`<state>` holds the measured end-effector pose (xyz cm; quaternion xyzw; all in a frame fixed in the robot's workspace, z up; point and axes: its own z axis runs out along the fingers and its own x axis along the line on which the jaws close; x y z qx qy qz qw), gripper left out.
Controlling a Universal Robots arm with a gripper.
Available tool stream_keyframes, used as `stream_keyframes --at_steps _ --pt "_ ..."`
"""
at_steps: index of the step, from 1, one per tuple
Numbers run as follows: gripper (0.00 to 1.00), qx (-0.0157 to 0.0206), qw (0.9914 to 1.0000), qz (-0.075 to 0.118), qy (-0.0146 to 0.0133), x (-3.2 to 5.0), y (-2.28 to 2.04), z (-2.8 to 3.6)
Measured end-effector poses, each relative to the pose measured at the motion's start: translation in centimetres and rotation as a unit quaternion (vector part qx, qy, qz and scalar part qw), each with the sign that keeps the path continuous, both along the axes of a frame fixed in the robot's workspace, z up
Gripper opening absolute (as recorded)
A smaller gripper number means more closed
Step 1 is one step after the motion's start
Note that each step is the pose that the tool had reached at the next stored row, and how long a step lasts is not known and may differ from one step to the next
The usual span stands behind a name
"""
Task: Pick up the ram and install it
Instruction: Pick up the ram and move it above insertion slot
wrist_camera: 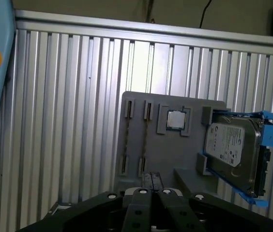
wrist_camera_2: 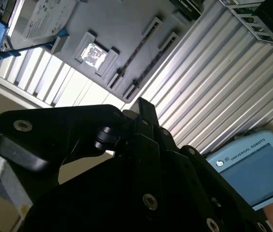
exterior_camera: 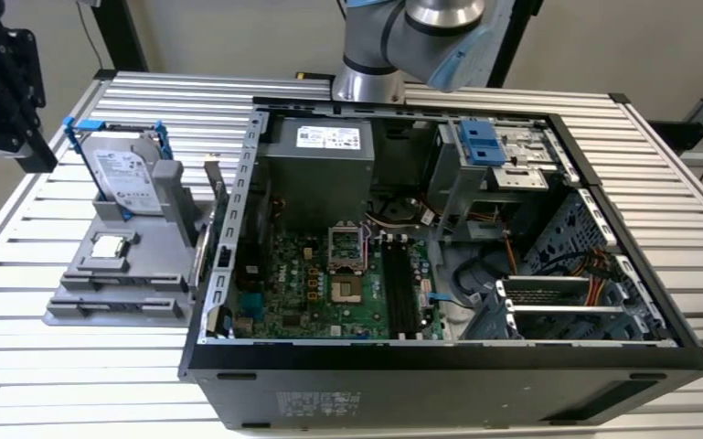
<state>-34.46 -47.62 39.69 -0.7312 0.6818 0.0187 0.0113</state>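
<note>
Black gripper (wrist_camera: 152, 180) hung apart from the grey plastic parts tray (wrist_camera: 137, 140), jaws seemingly closed with nothing seen between them. Where the ram sat I could not tell, so a blind descent risked striking the silver blue-framed hard drive (wrist_camera: 229, 141).

Hard drive (exterior_camera: 122, 172) upright on holder (exterior_camera: 117, 294)

Table: ribbed aluminium slats (exterior_camera: 83, 366), seen from above in the exterior view.
Case: an open computer tower (exterior_camera: 449, 393) lies on its side across the table's middle.
Holder: a grey fixture (exterior_camera: 120, 297) sits just beside the case, on the exterior view's left.
</note>
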Motion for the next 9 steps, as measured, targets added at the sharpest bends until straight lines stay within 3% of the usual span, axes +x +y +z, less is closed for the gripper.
stream_keyframes --at_steps 8,9 --pt "0.00 0.0000 1.00000 0.001 0.0000 0.00 0.00 0.00" --pt "1.00 0.0000 1.00000 0.001 0.0000 0.00 0.00 0.00"
